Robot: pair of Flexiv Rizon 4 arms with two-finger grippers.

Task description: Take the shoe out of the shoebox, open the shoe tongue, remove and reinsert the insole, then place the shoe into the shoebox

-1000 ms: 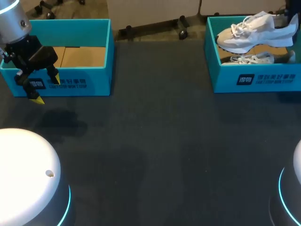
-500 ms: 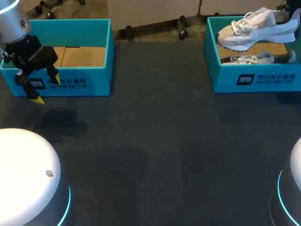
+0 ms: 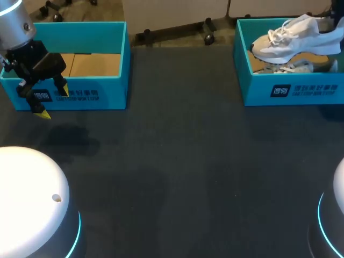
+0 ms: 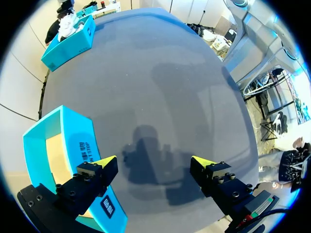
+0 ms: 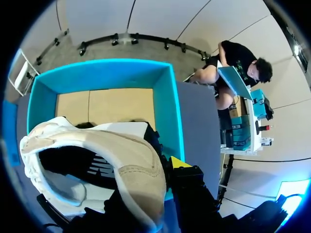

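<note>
White sneaker [image 3: 295, 40] hangs just above its shoebox [image 3: 258, 88], heel pinched in the right jaws; the left jaws stand spread, empty. Tongue, insole and the return all remain.

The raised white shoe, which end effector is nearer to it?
Right. The right end effector grips the shoe above the right shoebox. The left end effector hangs open in front of the empty left shoebox, across the table.

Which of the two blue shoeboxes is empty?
The left shoebox: only bare cardboard shows inside. The right shoebox has a shoe lying in it.
</note>
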